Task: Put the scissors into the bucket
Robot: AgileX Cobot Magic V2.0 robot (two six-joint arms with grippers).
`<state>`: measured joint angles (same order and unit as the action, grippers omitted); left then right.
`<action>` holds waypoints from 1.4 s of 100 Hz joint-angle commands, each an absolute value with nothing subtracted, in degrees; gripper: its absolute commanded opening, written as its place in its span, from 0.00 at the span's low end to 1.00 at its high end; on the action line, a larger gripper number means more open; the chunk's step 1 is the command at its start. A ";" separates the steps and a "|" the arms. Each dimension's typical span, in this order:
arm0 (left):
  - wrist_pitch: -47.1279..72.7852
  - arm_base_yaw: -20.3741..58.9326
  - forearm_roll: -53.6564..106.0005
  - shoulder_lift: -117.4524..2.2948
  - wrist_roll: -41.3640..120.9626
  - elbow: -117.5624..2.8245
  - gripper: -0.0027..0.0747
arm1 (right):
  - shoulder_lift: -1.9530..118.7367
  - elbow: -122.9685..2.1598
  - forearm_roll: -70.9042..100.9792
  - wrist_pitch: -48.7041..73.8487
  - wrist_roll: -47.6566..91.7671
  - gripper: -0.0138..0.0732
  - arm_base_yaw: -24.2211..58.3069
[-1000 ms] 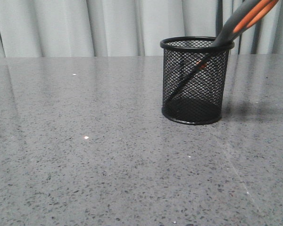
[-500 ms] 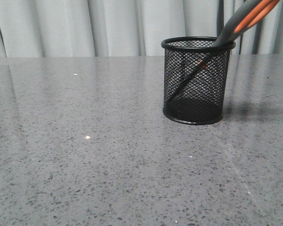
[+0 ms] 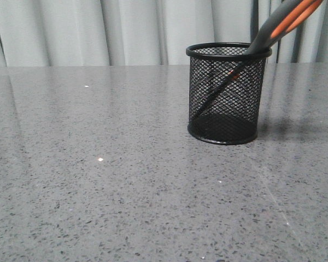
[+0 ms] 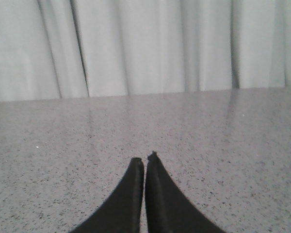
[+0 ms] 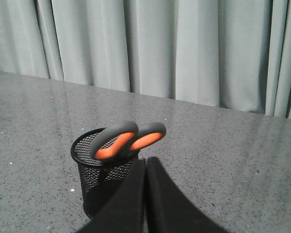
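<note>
The black mesh bucket (image 3: 224, 95) stands upright on the grey table, right of centre. The scissors (image 3: 281, 24) stand in it, blades down inside the mesh, leaning right with the grey and orange handles sticking out over the rim. The right wrist view shows the bucket (image 5: 99, 177) with the scissors' handles (image 5: 123, 138) above its rim. My right gripper (image 5: 145, 162) is shut and empty, well short of the bucket and apart from the handles. My left gripper (image 4: 144, 161) is shut and empty over bare table. Neither gripper shows in the front view.
The grey speckled table (image 3: 98, 180) stretches wide to the left of and in front of the bucket. Pale curtains (image 3: 98, 27) hang behind its far edge.
</note>
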<state>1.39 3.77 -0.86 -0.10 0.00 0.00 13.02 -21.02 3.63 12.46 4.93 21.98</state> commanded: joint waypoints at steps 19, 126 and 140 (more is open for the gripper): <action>-0.39 2.33 0.99 1.74 -0.55 2.31 0.01 | 13.38 -22.42 3.08 7.68 5.46 0.10 21.94; -0.65 2.33 0.99 1.74 -0.55 2.31 0.01 | 12.17 -10.29 0.00 -1.61 3.82 0.10 9.71; -0.65 2.33 0.99 1.74 -0.55 2.31 0.01 | 4.97 -3.62 0.00 -1.62 3.82 0.10 3.80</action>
<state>3.56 2.67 0.53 0.12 0.00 0.00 8.52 -5.13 0.00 4.07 4.01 6.77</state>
